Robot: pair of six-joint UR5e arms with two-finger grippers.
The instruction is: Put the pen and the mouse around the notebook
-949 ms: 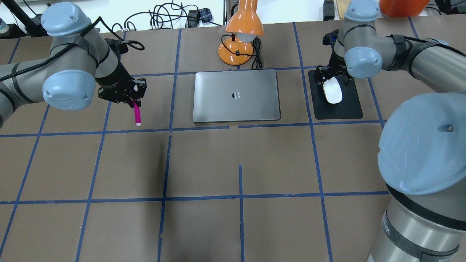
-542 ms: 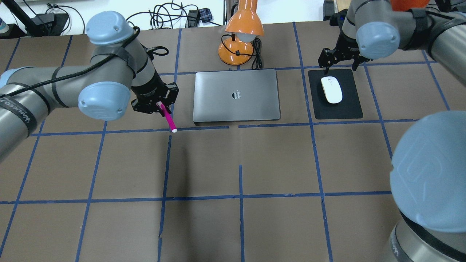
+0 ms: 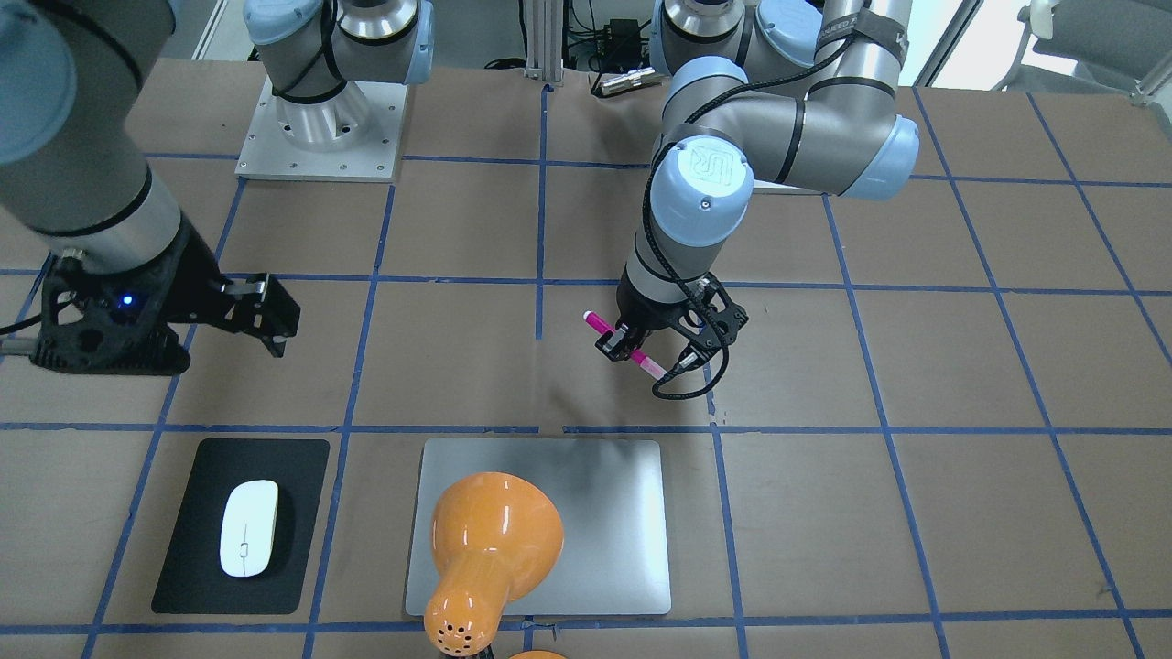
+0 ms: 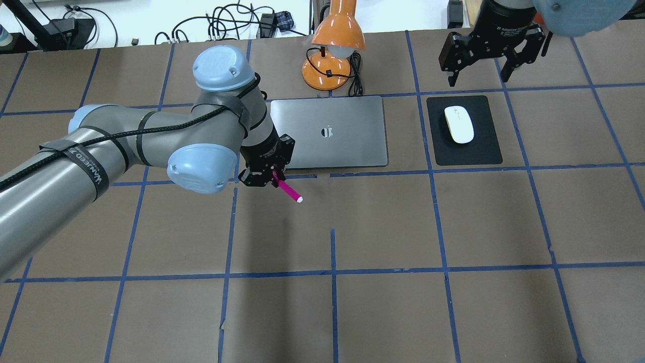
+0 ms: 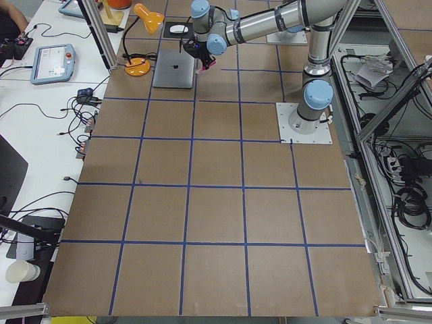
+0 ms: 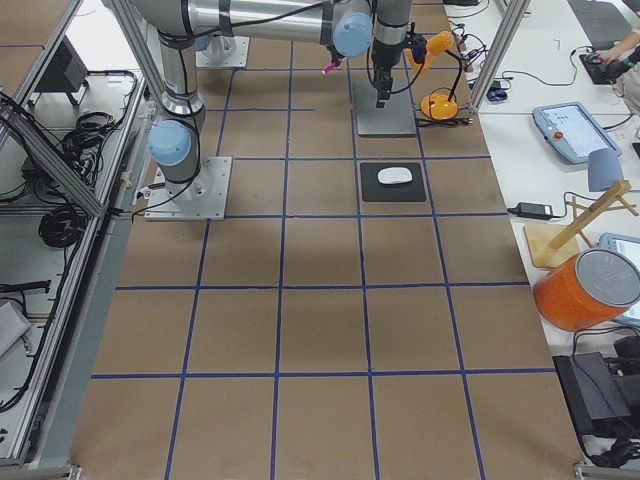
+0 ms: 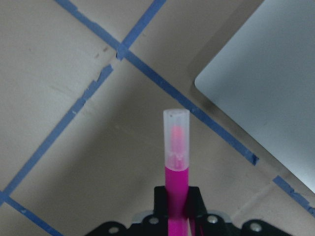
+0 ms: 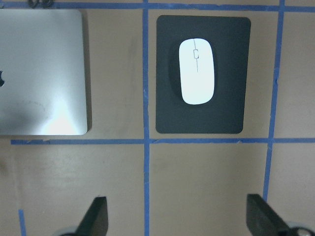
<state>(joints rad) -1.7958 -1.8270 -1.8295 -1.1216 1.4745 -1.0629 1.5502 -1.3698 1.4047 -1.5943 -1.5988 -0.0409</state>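
1. The left gripper [image 4: 274,176] has its fingers closed on the pink pen [image 4: 288,191], held over the bench [image 4: 383,227] just off the near-left corner of the notebook [image 4: 347,116].
2. The white mouse [image 4: 458,124] lies on a black mat [image 4: 478,154], right of the notebook.
3. The right gripper [image 4: 477,75] hovers above the mat's near edge, fingers spread wide, empty.
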